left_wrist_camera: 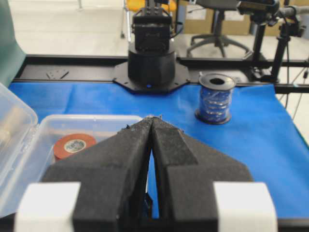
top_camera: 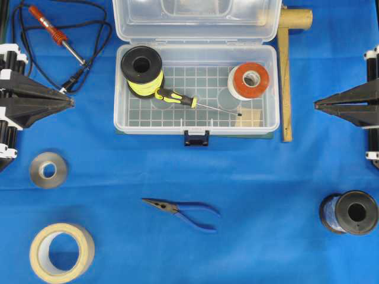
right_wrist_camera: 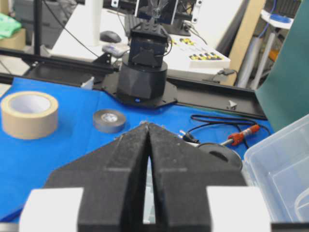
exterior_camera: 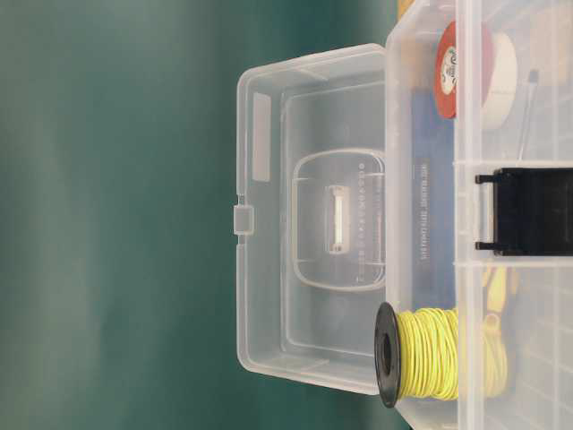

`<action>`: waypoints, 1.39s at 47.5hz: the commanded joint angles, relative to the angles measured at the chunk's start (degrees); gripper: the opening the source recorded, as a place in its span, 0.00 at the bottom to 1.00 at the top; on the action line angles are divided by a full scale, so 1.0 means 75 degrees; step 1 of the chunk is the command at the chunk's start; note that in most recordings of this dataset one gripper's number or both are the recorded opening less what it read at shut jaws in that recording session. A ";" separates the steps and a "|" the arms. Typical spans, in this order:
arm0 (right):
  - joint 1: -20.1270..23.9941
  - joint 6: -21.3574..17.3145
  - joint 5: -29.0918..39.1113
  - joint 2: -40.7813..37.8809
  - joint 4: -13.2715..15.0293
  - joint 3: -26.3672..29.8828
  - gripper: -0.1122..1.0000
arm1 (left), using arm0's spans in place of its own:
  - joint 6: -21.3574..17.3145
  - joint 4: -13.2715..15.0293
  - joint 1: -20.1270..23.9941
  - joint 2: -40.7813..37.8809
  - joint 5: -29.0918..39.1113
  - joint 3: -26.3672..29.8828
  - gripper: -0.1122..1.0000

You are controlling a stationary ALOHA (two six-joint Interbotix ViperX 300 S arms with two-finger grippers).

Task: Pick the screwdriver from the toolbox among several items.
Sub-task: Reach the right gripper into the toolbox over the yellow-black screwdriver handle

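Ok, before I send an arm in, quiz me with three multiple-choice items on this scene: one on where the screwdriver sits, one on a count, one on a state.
1. Where does the screwdriver lie?
A. On the blue cloth beside the pliers
B. Inside the toolbox, handle against the yellow wire spool
C. On the open lid

2. How many tape rolls lie on the cloth outside the toolbox?
A. None
B. Two
C. Four

3. How do the two end effectors stand?
A. Both shut, holding nothing
B. Both wide open
C. The left one shut on the screwdriver

Answers:
1 B: the overhead view shows it on the grid floor, shaft pointing toward the orange-red tape roll.
2 B: a grey roll and a tan roll lie at the left.
3 A: the left end effector and the right end effector show pads pressed together, both away from the box.
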State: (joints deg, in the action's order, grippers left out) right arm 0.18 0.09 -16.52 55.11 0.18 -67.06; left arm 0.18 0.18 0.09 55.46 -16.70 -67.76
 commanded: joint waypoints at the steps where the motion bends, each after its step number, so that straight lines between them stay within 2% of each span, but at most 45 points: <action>1: -0.0070 -0.0035 -0.0035 -0.0070 -0.0035 0.0187 0.10 | -0.0023 0.0223 0.0000 -0.0047 -0.0117 0.0129 0.10; 6: -0.0070 -0.0141 0.0762 -0.0563 -0.0059 0.0762 0.10 | -0.0023 0.0223 0.0000 -0.0059 -0.0094 0.0129 0.10; 16: -0.0129 -0.0246 0.2602 -0.2121 -0.0047 0.2590 0.10 | -0.0059 0.0223 0.0000 -0.0094 -0.0105 0.0129 0.10; 25: -0.0422 -0.0363 0.3668 -0.3656 -0.0059 0.3984 0.10 | -0.0070 0.0223 0.0035 -0.0117 -0.0129 0.0117 0.10; 37: -0.1066 -0.1582 0.5133 -0.6023 -0.0059 0.5895 0.12 | -0.0082 0.0223 0.0117 -0.0117 -0.0129 0.0070 0.10; 41: -0.1219 -0.1887 0.5707 -0.6715 -0.0023 0.6457 0.20 | -0.0082 0.0223 0.0129 -0.0129 -0.0129 0.0059 0.10; 51: -0.1559 -0.2320 0.6375 -0.8039 -0.0023 0.7148 0.64 | -0.0070 0.0223 0.0129 -0.0117 -0.0129 0.0035 0.10; 54: -0.1617 -0.2438 0.6398 -0.8344 -0.0023 0.7219 0.72 | -0.0059 0.0223 0.0129 -0.0129 -0.0141 0.0035 0.10; 57: -0.1664 -0.2543 0.6387 -0.8684 -0.0023 0.7289 0.76 | -0.0059 0.0223 0.0129 -0.0117 -0.0129 0.0035 0.10; 66: -0.1676 -0.2766 0.6387 -0.9527 -0.0023 0.7465 0.74 | -0.0070 0.0223 0.0129 -0.0117 -0.0129 -0.0012 0.10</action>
State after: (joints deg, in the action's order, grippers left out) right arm -12.22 -20.30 31.55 -16.08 0.00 -12.92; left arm -0.26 1.76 0.97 55.02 -17.14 -68.29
